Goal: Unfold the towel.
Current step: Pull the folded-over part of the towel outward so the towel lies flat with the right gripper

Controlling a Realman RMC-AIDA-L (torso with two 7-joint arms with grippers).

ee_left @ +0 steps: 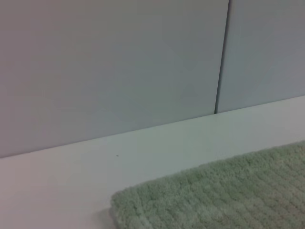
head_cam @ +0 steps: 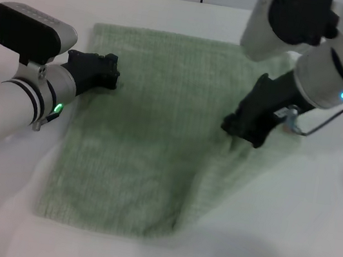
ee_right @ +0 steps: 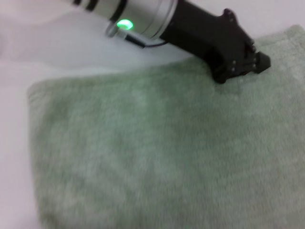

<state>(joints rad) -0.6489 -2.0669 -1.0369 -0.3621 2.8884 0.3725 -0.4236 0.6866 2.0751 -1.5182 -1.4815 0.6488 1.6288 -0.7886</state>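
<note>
The pale sage-green towel [head_cam: 145, 131] lies on the white table, its right part drawn up into a slanting ridge. My right gripper [head_cam: 239, 129] is shut on the towel's near right corner, right of the middle, and holds it slightly raised. My left gripper [head_cam: 107, 71] rests on the towel's left edge near the far left corner. It also shows in the right wrist view [ee_right: 248, 61], lying on the cloth [ee_right: 157, 148]. The left wrist view shows a towel corner [ee_left: 214, 195] close by, the table and the wall.
The white table [head_cam: 282, 250] surrounds the towel on all sides. A pale wall [ee_left: 109, 67] with a vertical seam stands behind the table's far edge. The right arm's bulky white housing [head_cam: 338, 63] hangs over the towel's far right corner.
</note>
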